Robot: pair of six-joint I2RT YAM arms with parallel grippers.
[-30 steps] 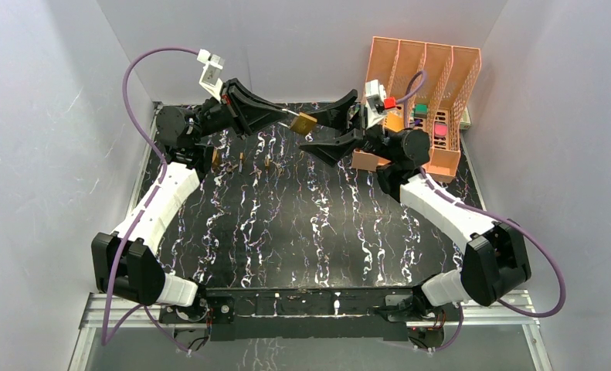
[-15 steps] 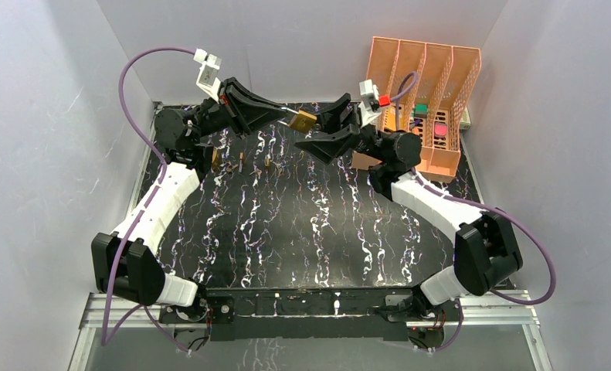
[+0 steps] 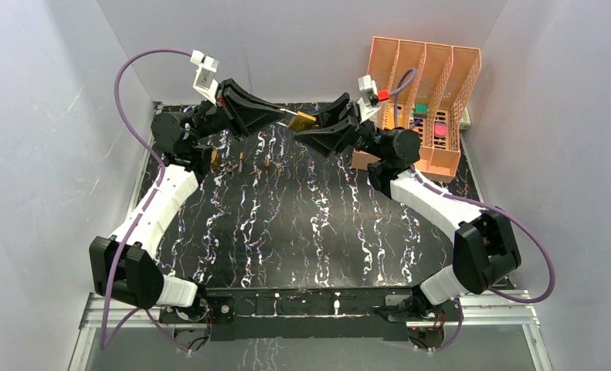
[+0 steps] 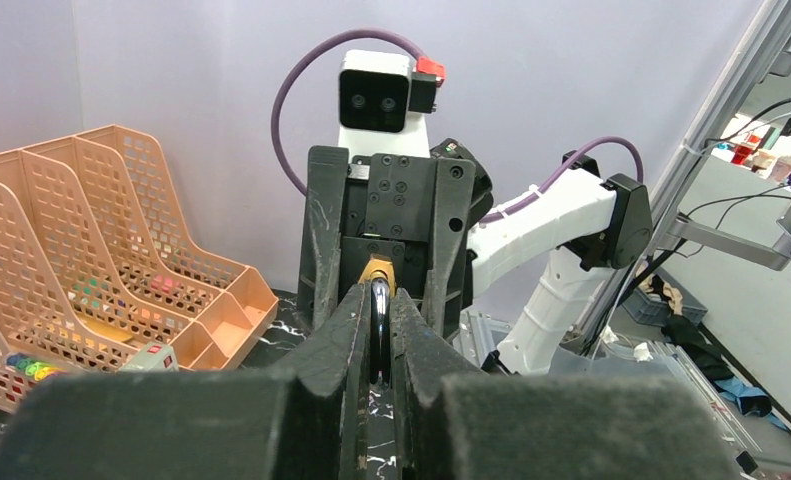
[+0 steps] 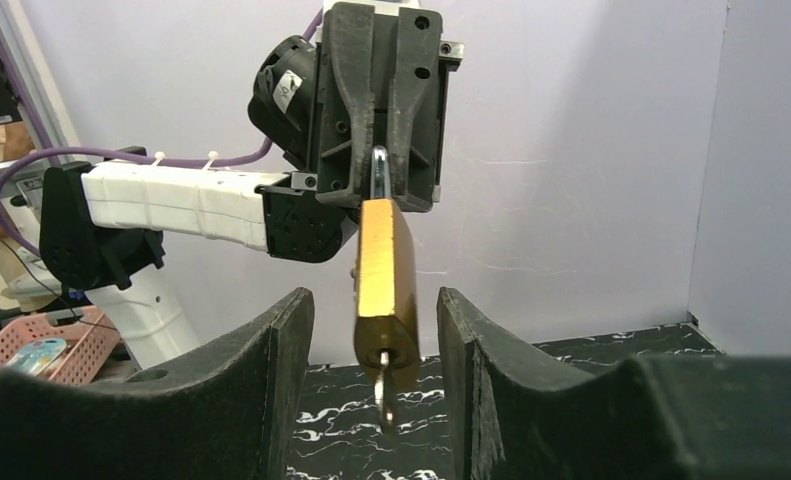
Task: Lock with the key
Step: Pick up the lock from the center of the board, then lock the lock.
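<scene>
We hold left arm [image 3: 159,202] and right arm [image 3: 429,202] reached forward, raised, wrists angled inward. Left claw [image 3: 286,115] pinched tight. Right claw [image 3: 312,126] faces it tip to tip, jaws apart.

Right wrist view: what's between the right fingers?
Brass padlock, key in its base, hangs there touching neither finger, shackle pinched by the left gripper. Seen in right wrist view.

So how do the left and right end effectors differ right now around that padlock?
The left end effector is shut on the shackle of the padlock, while the right end effector is open and holds nothing. The left one grips the top end; the right one's fingers flank the brass body with a gap on each side. Both are raised above the table, facing each other.
</scene>
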